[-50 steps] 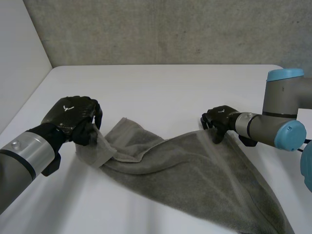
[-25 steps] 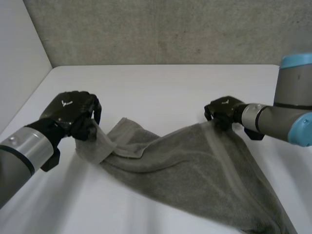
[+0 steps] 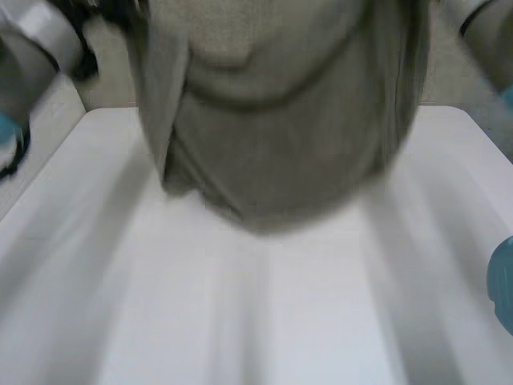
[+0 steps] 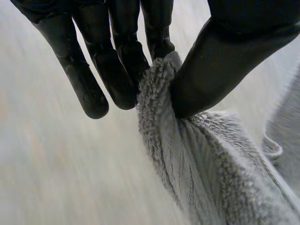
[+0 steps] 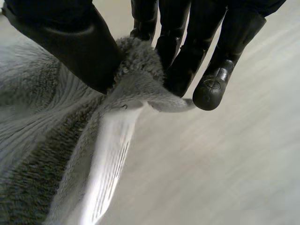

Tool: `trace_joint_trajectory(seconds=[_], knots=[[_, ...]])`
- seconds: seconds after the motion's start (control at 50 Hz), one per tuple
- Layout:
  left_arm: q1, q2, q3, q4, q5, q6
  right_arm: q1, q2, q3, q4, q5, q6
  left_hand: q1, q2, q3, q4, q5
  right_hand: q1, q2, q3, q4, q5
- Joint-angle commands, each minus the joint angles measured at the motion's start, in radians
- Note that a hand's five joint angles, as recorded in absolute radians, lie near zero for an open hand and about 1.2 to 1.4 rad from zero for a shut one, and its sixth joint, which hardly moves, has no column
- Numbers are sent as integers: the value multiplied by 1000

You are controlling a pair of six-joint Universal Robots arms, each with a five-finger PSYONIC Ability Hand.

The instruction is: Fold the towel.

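Towel (image 3: pixel 272 136) hangs over the white table (image 3: pixel 264 321), pinched between thumb and fingers by left hand (image 4: pixel 225 51) and right hand (image 5: pixel 61 42).

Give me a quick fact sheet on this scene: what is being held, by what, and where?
Item: grey towel
Towel position: held up, hanging over the white table
Left hand: pinches the towel's edge between thumb and fingers
Right hand: pinches another part of the edge the same way
Fold: not yet made
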Motion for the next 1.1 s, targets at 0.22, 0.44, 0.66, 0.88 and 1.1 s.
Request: trace_joint_trajectory(seconds=[0.22,0.44,0.66,0.88,1.1], knots=[[103,106,-167,240,40,-402,-8,-73,419,168,-85,-40,122,44,88,48,105,68,83,76,62,64],[98,73,-692,251,155,-68,-8,-91,848,287,-106,-79,101,23,68,27,84,68,83,76,62,64],[77,64,-989,200,187,359,-40,-258,1309,98,-102,-103,80,3,47,6,64,68,83,76,62,64],[92,210,-1105,147,172,438,-79,-501,1696,-36,-96,-99,-348,-426,-382,-422,-365,68,83,76,62,64],[44,322,-1154,153,20,431,-83,-573,1849,-163,-70,-99,-1050,-1128,-1083,-1124,-1067,68,83,76,62,64]])
